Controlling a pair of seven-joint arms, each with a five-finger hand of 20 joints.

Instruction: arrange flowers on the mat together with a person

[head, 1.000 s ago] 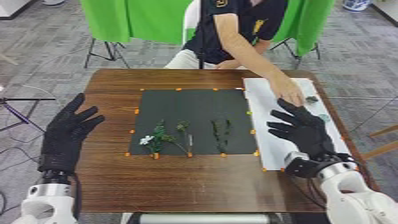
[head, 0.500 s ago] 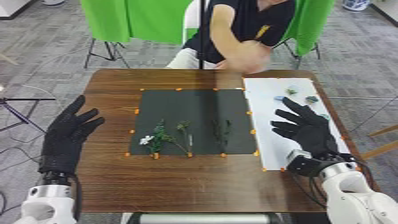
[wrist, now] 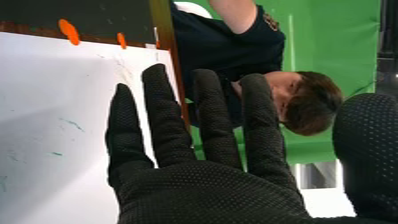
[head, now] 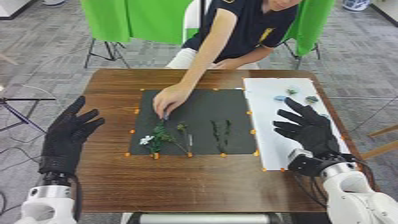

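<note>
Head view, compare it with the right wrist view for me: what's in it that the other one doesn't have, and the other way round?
Head view: the robot's left hand, the person's hand over the dark mat, a white flower on a green sprig, two thin green stems, and small blue and green pieces on the white sheet.

Right wrist view: the person's dark hair and green specks on the sheet.

Both: the robot's right hand, mat, sheet, orange markers, green curtain.

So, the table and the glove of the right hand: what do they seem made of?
The table looks like wood, or wood-look laminate, slightly glossy: brown with streaky grain. The glove looks like matte black fabric, perhaps coated: fine dots cover it.
</note>
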